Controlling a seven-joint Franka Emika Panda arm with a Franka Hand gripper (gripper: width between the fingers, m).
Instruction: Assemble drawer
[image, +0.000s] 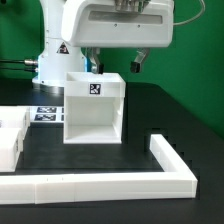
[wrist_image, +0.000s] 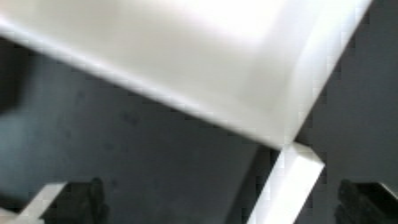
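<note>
Robot gripper (image: 113, 66) hangs open above and just in front of the right front corner of a white drawer box shell (image: 95, 118) on a black bench (image: 165, 120).

The box shell stands upright near the middle of the bench, well back from the low white rail (image: 100, 183) that lines the near edge and turns up the edge at the exterior view's right. Its open side faces the near edge, and a black-and-white marker tag (image: 96, 90) sits on its top front strip. The two fingers are spread wide and grasp nothing. In the blurred wrist view, dark fingertips (wrist_image: 68, 200) show on either side of a thin white wall edge (wrist_image: 299, 185), without clear contact. The marker board (image: 42, 113) lies flat toward the edge at the exterior view's left, near other white pieces (image: 10, 138).
</note>
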